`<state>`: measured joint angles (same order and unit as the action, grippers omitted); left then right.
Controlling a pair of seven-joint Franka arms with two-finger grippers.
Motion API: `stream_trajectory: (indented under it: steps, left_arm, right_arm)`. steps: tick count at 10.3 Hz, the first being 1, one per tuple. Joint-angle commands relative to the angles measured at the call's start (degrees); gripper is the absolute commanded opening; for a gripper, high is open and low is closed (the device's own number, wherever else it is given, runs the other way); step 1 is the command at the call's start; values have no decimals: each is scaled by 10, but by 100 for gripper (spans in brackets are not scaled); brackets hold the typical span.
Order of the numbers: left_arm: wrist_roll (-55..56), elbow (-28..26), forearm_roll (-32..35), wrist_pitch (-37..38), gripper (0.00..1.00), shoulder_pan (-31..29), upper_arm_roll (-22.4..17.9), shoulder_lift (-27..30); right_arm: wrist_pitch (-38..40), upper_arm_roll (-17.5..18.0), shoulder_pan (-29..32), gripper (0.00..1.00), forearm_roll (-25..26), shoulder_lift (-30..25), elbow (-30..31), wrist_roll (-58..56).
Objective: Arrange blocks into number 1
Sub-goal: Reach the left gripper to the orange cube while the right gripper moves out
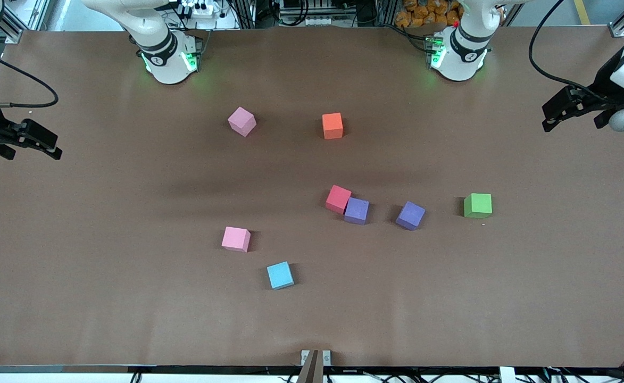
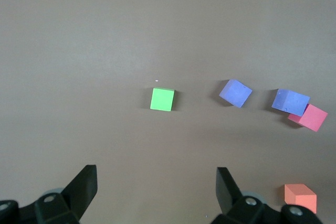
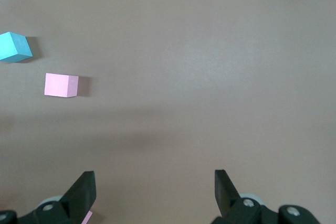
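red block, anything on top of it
Nothing sits on the red block; its top face is bare. A purple block touches its side. Its underside on the table is hidden.

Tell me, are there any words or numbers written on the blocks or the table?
None can be read.
The cubes, such as the orange cube and the red cube, have plain faces with no letters or numbers.
The brown table bears no writing.
Small round marks on the arm bases are too small to read.
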<state>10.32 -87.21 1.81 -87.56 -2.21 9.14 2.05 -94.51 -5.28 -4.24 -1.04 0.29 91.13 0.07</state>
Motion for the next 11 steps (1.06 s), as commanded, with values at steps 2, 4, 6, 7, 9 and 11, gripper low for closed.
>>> stream_trajectory:
  steps: [2, 4, 6, 7, 9, 11]
  left_arm:
    - [-18, 1, -11, 11, 100, -1, -2, 3]
    - [7, -16, -42, -15, 100, 12, 36, -26]
    - [89, -107, -78, -115, 100, 22, 74, -23]
    - [109, -151, -82, -163, 100, 27, 109, -22]
    - [177, -215, -81, -234, 100, 35, 184, -28]
    - [300, -276, -81, -311, 100, 62, 246, -43]
  right_arm:
    - [9, 5, 6, 100, 0, 2, -8, -8]
    - [9, 5, 3, 100, 0, 2, -7, -7]
    - [8, 5, -1, 100, -2, 6, -3, -6]
    - [1, 5, -12, 100, -7, 12, 7, -6]
    - [-20, 5, -37, 100, -10, 43, 8, -4]
    - [-65, 5, -68, 100, -29, 80, 8, -4]
